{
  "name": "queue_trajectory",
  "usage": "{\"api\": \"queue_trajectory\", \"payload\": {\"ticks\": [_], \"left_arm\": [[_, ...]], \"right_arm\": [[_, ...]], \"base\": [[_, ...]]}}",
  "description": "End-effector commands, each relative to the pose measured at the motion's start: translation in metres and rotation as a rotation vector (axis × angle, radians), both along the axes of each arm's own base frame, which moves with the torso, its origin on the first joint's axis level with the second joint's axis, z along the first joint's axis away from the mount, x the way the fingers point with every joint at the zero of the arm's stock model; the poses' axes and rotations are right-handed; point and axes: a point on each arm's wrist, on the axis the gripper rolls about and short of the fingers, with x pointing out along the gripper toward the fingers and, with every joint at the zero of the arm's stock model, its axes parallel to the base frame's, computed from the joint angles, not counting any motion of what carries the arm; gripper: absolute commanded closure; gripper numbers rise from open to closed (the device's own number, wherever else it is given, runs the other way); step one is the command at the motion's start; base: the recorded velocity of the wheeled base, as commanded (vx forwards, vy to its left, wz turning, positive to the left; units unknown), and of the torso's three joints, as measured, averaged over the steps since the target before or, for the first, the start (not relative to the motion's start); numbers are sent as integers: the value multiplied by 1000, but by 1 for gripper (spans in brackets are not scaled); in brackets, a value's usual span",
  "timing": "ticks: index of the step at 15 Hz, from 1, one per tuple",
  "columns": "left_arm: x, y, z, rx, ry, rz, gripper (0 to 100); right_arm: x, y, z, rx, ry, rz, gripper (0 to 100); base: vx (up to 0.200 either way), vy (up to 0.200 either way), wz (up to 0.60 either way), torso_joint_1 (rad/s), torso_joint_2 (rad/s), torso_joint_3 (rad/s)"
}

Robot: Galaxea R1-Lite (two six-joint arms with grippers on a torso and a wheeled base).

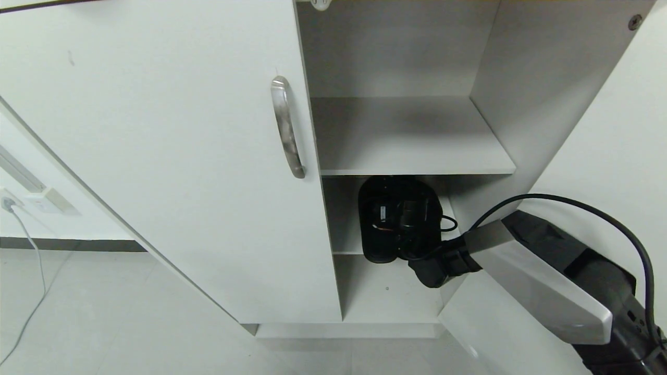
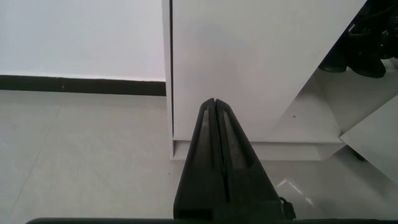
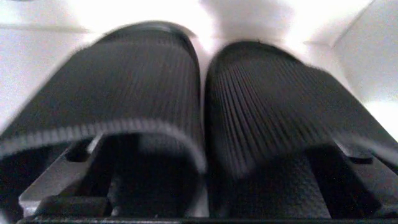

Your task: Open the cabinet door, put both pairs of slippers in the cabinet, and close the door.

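My right gripper was reaching into the cabinet. Its jaws sat one on each side of the black slippers, open around the pair at the heel end. The slippers lay side by side, touching, toes pointing into the cabinet, on the lower shelf. That shelf is just under the upper shelf and above the cabinet bottom.

My guess on handling: light, soft and squashy, with ribbed straps that give decent grip, and not fragile. Squeezing across both from the sides keeps them together, but too loose a hold and one could slip out.

My left gripper hung low over the floor in front of the cabinet, jaws closed on nothing.

Clearance looked tight. The upper shelf's front edge ran right above the slippers, and the edge of the left door stood just beside them. That door was closed, its handle untouched. The open door stood close along my right arm, so I judged the arm had to clear out before the door could swing shut.

Farther left there was a wall socket and a cord trailing to the floor, well apart from the work.
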Motion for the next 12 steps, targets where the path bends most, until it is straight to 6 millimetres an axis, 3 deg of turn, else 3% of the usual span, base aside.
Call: {"api": "queue_trajectory", "payload": {"ticks": [1,5,12], "left_arm": [[0,0,0,0,0,-1,100],[0,0,0,0,0,-1,100],[0,0,0,0,0,-1,100]], "right_arm": [[-27,-3,17,-5,5,25,0],[-78,-10,34,-1,0,80,0],[-149,-28,21,-24,27,203,0]], "base": [[0,0,0,0,0,0],[0,0,0,0,0,0],[0,0,0,0,0,0]]}}
